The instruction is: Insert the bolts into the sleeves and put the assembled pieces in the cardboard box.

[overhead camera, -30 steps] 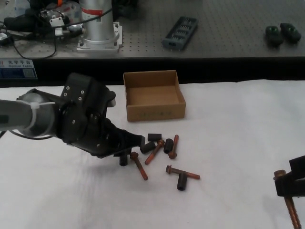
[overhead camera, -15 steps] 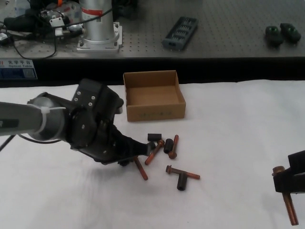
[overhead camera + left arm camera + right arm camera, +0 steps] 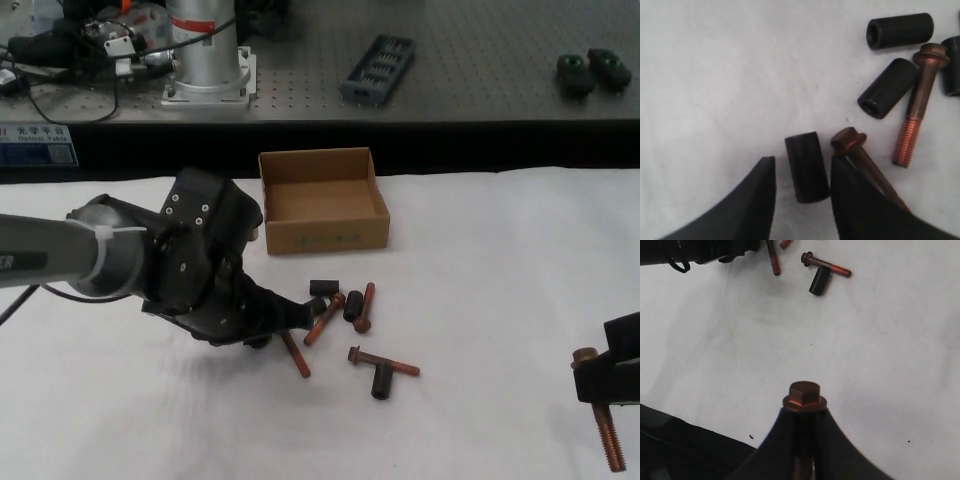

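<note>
Left gripper: fingers apart, straddling a black sleeve that lies flat on the white cloth. There's a clear gap on one side, so it isn't clamped (the other finger is at or near contact, can't tell which). A spare bolt lies just beside that sleeve, with its shank running under one finger. All this is at the 9 o'clock edge of the loose bolts and sleeves.

Cardboard box: open side up, near the loose parts at their 12 o'clock.

Right gripper: closed on the shank of a copper bolt, hex head above the fingertips and threaded end hanging straight down. It sits at 4 o'clock from the loose parts, well apart from them.
</note>
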`<control>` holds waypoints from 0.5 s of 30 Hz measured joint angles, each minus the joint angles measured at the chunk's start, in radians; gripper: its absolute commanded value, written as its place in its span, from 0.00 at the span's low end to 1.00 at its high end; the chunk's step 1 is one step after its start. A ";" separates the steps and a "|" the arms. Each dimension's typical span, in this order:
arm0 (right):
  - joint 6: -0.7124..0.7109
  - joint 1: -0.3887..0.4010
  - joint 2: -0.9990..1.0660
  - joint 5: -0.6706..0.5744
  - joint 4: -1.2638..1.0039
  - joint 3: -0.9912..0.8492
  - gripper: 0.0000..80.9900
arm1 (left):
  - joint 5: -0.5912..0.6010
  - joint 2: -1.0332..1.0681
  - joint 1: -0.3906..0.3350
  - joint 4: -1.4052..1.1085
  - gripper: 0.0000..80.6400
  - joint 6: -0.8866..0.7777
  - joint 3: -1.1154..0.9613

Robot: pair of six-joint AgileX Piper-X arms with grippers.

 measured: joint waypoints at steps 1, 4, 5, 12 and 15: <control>0.000 0.000 0.000 0.000 0.000 0.000 0.03 | 0.002 0.006 0.000 0.009 0.33 -0.018 0.000; 0.000 0.000 0.000 0.000 0.000 0.000 0.03 | 0.009 0.017 0.000 0.016 0.33 -0.071 -0.007; 0.000 0.000 0.000 0.000 0.000 0.000 0.03 | 0.009 0.019 0.000 0.015 0.33 -0.084 -0.008; 0.000 0.000 0.000 0.000 0.000 0.000 0.03 | 0.015 0.020 0.000 0.020 0.32 -0.121 -0.012; 0.000 0.000 0.000 0.000 0.000 0.000 0.03 | 0.015 0.020 0.000 0.020 0.26 -0.121 -0.012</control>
